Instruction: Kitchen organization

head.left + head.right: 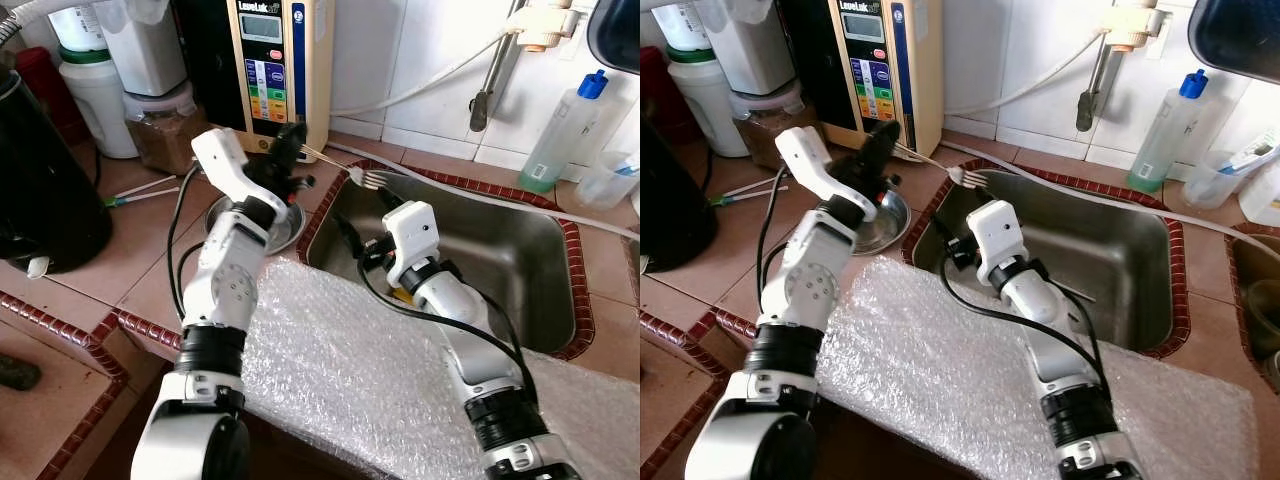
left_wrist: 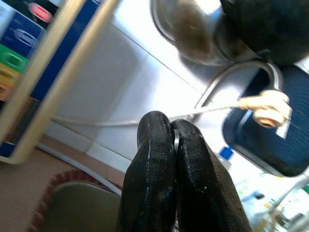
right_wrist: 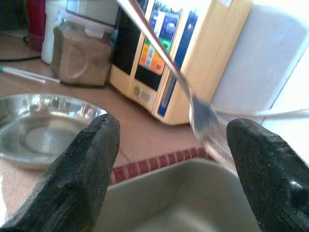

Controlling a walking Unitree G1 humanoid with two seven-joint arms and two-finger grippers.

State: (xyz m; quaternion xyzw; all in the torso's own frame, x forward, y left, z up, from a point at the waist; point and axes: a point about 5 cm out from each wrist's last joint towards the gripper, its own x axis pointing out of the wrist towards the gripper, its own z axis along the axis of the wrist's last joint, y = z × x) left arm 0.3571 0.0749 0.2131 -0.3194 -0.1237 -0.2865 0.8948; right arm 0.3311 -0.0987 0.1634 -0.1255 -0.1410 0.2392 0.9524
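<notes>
- A sheet of bubble wrap (image 1: pixel 360 370) lies nearest the camera, draped over the front edge of the counter, with both white arms reaching across it.
- Behind it is the steel sink (image 1: pixel 520 270), sunk in the tiled countertop (image 1: pixel 130 250) with a red-brick border.
- A beige water ionizer (image 1: pixel 280 60) stands against the white wall at the back of the counter, just left of the sink; a lidded jar of brown powder (image 1: pixel 160 135) stands to its left.
- A shallow steel dish (image 1: pixel 285 225) rests on the counter between the ionizer and the sink's left rim.
- The left gripper (image 1: pixel 290 140) is raised above the dish, its two black fingers (image 2: pixel 159 169) pressed together, pinching the handle of a fork (image 1: pixel 345 168).
- The fork sticks out to the right, tines over the sink's back-left corner, held in the air.
- The right gripper (image 3: pixel 169 145) sits low at the sink's left edge, its fingers spread wide, with the fork's blurred tines between and above them.
</notes>
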